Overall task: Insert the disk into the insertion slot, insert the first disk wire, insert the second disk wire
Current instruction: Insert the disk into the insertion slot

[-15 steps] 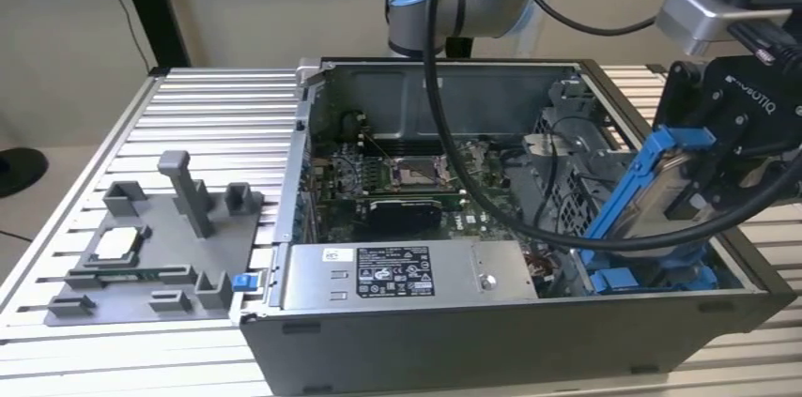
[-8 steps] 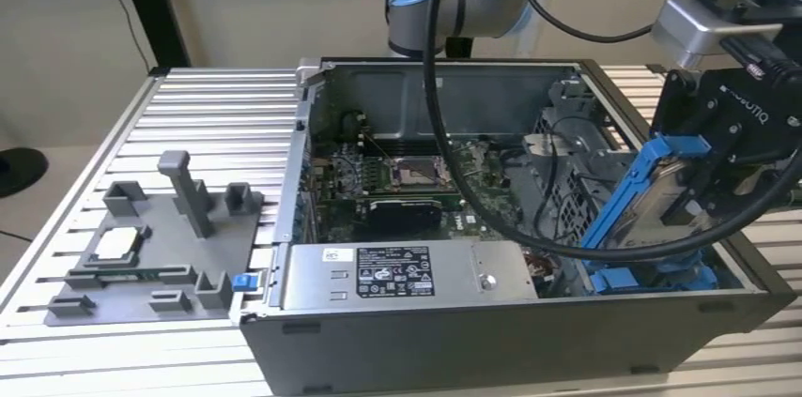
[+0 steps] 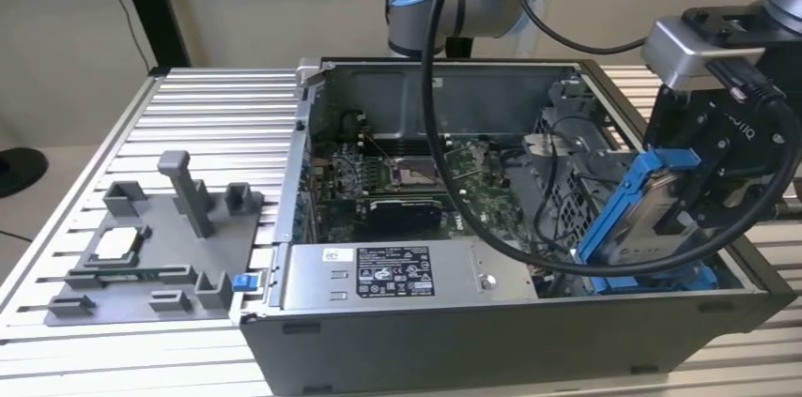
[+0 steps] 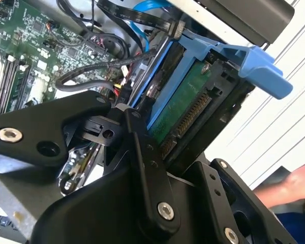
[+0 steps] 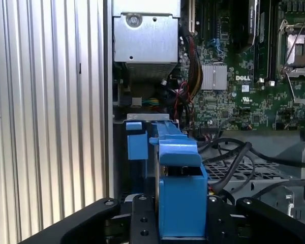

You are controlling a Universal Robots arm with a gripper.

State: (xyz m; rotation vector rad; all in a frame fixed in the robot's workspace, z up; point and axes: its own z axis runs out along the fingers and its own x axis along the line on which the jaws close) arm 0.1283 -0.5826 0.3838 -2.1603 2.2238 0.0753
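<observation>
My gripper point(image 3: 686, 192) is shut on the disk point(image 3: 633, 228), a silver-grey drive in a bright blue carrier. It holds the disk tilted on edge over the right front corner of the open computer case. In the second wrist view the black fingers point(image 4: 141, 140) clamp the disk point(image 4: 189, 96), whose green circuit-board side and connector row show. Below the disk lies the insertion slot point(image 3: 677, 277) with its blue rails. I cannot tell whether the disk's lower end touches them. In the first wrist view the blue carrier point(image 5: 179, 173) stands beside the slot's blue tab point(image 5: 136, 143). Loose black wires point(image 5: 229, 155) lie over the perforated cage.
The grey labelled power-supply box point(image 3: 382, 275) fills the case's front. The motherboard point(image 3: 401, 176) lies behind it. A grey fixture point(image 3: 157, 247) with small parts sits on the ribbed table at the exterior view's left. A person's hand point(image 4: 295, 184) shows in the second wrist view.
</observation>
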